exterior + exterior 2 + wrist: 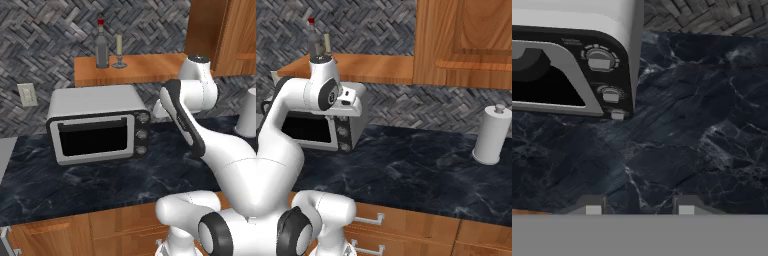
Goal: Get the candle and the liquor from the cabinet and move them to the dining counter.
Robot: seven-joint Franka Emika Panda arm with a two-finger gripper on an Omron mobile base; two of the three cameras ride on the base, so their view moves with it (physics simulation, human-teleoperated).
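Observation:
The liquor (pixel 102 47), a grey bottle with a red cap, stands on the open shelf of the orange-brown cabinet (pixel 150 67). The cream candle (pixel 119 50) in its small stemmed holder stands just right of it. From the right base view, the liquor (pixel 314 40) and candle (pixel 327 44) stand at the shelf's far left, behind the arm, and the cabinet (pixel 376 67) door is closed at the right. My gripper (pixel 638 206) hangs well below the shelf, over the marble wall counter beside the microwave. Its fingers stand apart with nothing between them. The dining counter is out of view.
A white microwave (pixel 97 125) sits on the black marble wall counter (pixel 100 185) under the shelf, its knobs close to my hand (pixel 350 99). A white paper towel roll (pixel 491 135) stands at the right. Wooden drawers run below the counter.

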